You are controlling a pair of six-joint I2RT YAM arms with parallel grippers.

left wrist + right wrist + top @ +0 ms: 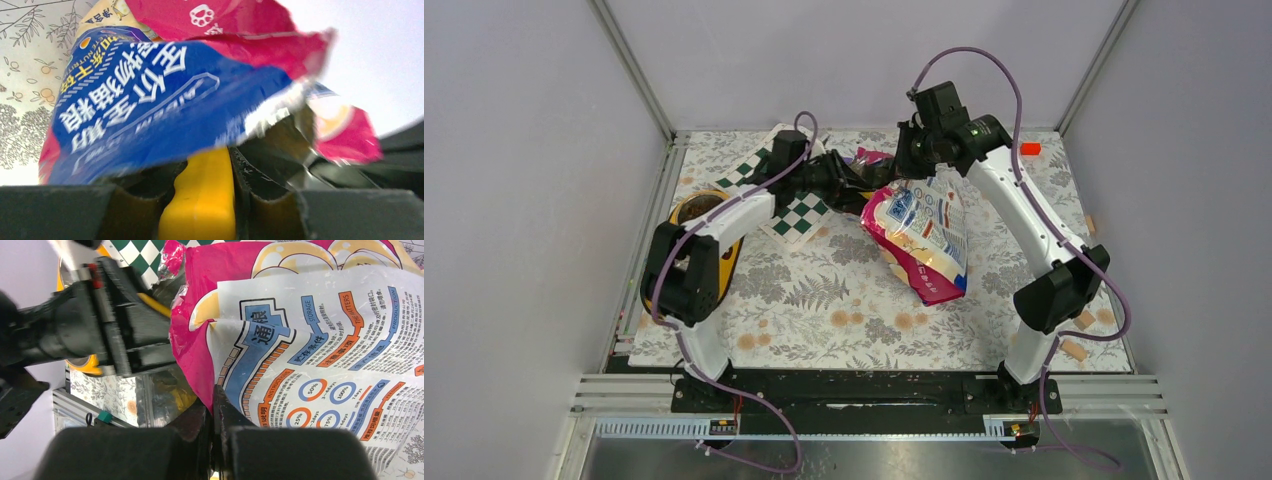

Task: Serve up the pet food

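The pink-and-blue pet food bag [921, 232] hangs tilted above the table's middle, printed side up. My right gripper [911, 172] is shut on the bag's pink top edge [200, 365], at my right gripper's jaws [216, 392]. My left gripper [856, 192] is at the bag's open mouth and is shut on the orange scoop's handle [200, 200]. The scoop's bowl is hidden inside the bag [165, 100]. My left gripper [207, 160] shows the handle wedged between its fingers. No kibble shows at the bag's mouth.
The yellow feeder [729, 255] sits at the table's left, mostly under the left arm; one bowl [696, 208] looks dark brown inside. A green-and-white checkered mat [796, 215] lies beside it. A small red object [1030, 148] is at the far right.
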